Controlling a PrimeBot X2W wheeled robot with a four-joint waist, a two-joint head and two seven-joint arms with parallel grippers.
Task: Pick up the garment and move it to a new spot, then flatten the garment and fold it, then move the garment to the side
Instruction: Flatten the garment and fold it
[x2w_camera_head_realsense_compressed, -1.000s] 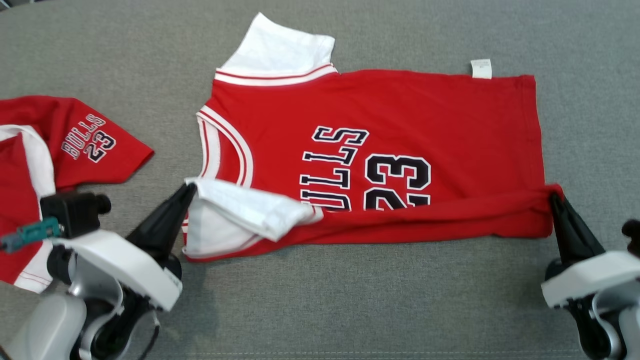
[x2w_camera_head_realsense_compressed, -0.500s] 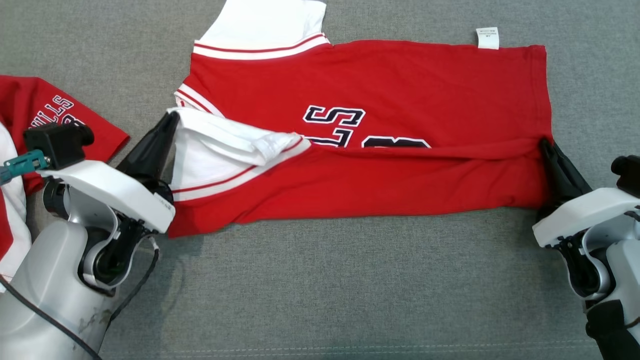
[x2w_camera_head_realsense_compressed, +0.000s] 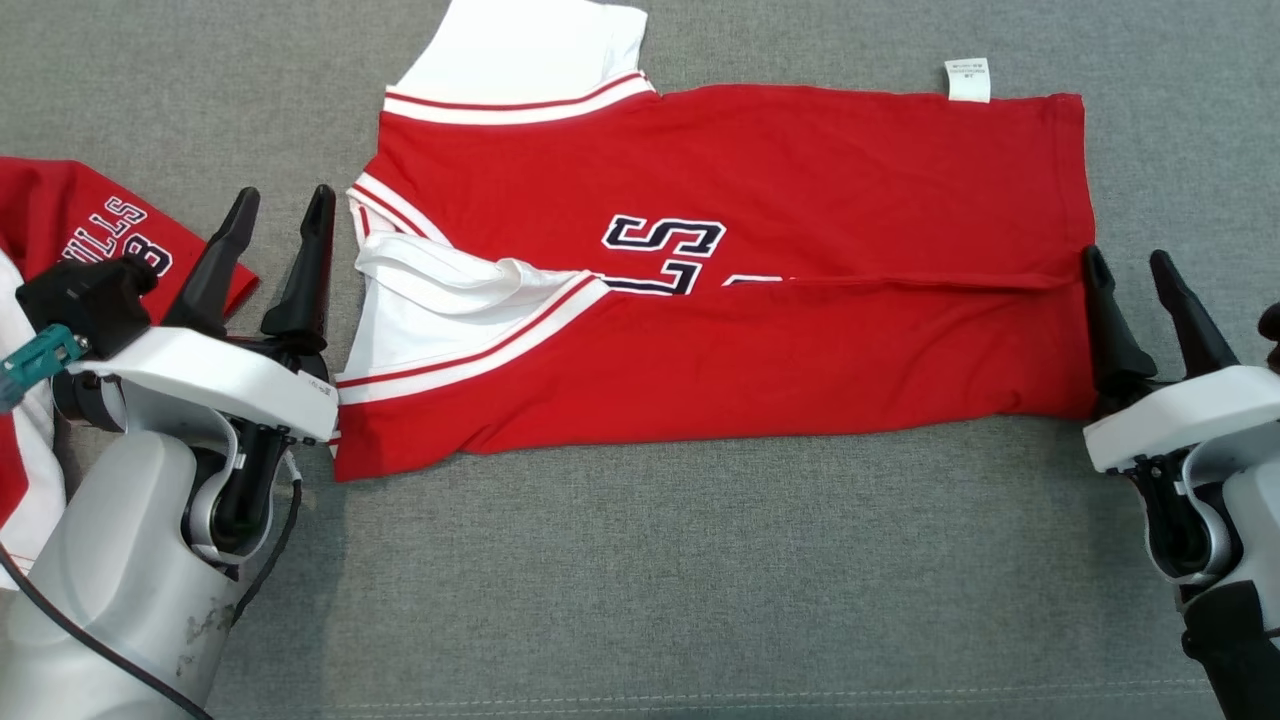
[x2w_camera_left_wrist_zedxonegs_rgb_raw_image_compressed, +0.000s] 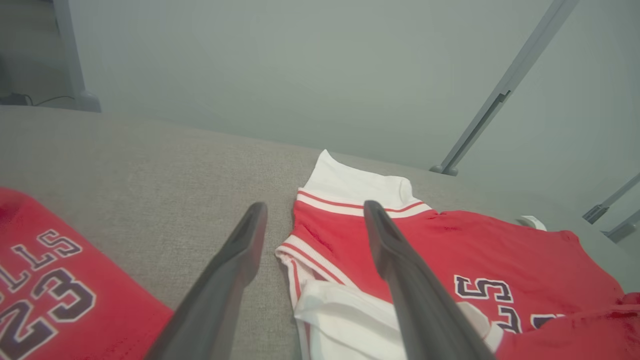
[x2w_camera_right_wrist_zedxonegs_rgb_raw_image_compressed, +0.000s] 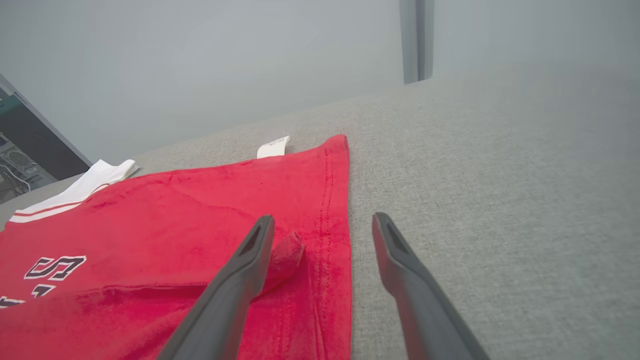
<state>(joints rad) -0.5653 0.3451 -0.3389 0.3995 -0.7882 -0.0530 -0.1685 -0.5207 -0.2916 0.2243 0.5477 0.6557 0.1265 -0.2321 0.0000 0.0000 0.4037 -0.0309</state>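
The garment (x2w_camera_head_realsense_compressed: 800, 170) is a red jersey with white sleeves and dark lettering, lying folded lengthwise on the grey cloth surface (x2w_camera_head_realsense_compressed: 700, 580). Its near half is laid over the far half. My left gripper (x2w_camera_head_realsense_compressed: 283, 195) stands open just left of the collar end, holding nothing. In the left wrist view the garment (x2w_camera_left_wrist_zedxonegs_rgb_raw_image_compressed: 500, 250) lies under and right of the left gripper (x2w_camera_left_wrist_zedxonegs_rgb_raw_image_compressed: 315, 205). My right gripper (x2w_camera_head_realsense_compressed: 1126, 256) is open at the hem end. In the right wrist view a small bunched corner of the garment (x2w_camera_right_wrist_zedxonegs_rgb_raw_image_compressed: 200, 210) rests against one finger of the right gripper (x2w_camera_right_wrist_zedxonegs_rgb_raw_image_compressed: 324, 217).
A second red and white jersey (x2w_camera_head_realsense_compressed: 60, 200) lies at the far left, behind my left arm, and shows again as the second jersey (x2w_camera_left_wrist_zedxonegs_rgb_raw_image_compressed: 30, 280) at lower left. A white label (x2w_camera_head_realsense_compressed: 967, 80) sticks out at the garment's far edge. Bare grey cloth lies in front.
Both grippers, shut on the garment's near edge, carried it over the far half, then opened and let go. The fold now lies flat. The head view shifted early on.
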